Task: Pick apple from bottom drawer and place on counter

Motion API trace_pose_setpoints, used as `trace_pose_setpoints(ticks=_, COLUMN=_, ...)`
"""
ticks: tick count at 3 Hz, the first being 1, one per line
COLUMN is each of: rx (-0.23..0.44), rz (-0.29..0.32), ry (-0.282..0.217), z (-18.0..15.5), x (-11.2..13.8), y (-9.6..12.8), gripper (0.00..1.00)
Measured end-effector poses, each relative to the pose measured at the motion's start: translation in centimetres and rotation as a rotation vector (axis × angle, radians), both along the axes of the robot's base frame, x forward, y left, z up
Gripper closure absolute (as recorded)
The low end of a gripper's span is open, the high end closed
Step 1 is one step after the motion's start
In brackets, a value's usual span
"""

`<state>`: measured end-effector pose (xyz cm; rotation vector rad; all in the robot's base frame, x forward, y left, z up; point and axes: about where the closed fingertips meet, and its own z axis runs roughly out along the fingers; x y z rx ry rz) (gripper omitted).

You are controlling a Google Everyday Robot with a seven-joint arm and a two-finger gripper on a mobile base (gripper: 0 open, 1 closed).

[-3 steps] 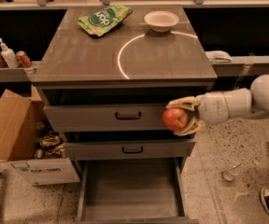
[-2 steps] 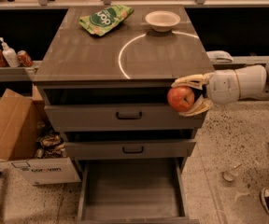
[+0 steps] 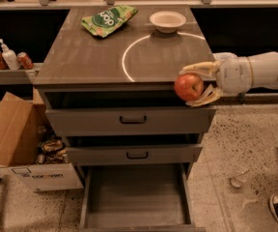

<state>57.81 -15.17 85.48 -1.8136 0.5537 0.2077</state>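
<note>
- Gripper (image 3: 191,88), camera view: its pale fingers (image 3: 200,68) are clamped above and below the apple (image 3: 187,86), with the arm reaching in from the right.
- The apple sits in that grip at the front right corner of the counter (image 3: 81,62); contact with the top cannot be told.
- The bottom drawer (image 3: 134,197), below and left of the gripper, is pulled out with its grey floor showing.
- A white bowl (image 3: 167,21) stands on the counter beyond the gripper, and a green bag (image 3: 108,19) lies left of it.
</note>
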Motion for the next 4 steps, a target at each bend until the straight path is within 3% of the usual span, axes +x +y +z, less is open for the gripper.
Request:
trace_pose_setpoints(ticks=1, rx=0.034, rz=-0.069, ry=0.041, z=3.4, x=2.3, y=-0.3, gripper=1.00)
trace_pose_setpoints(ticks=2, rx=0.061, rz=-0.125, ry=0.120, z=4.4, x=4.3, y=0.1, gripper=1.00)
trace_pose_setpoints(ticks=3, rx=0.069, rz=-0.069, ry=0.131, z=4.6, x=6.3, y=1.9, gripper=1.00)
trace_pose_setpoints(ticks=4, rx=0.072, rz=-0.065, ry=0.120, z=5.2, x=6.4, y=2.1, gripper=1.00)
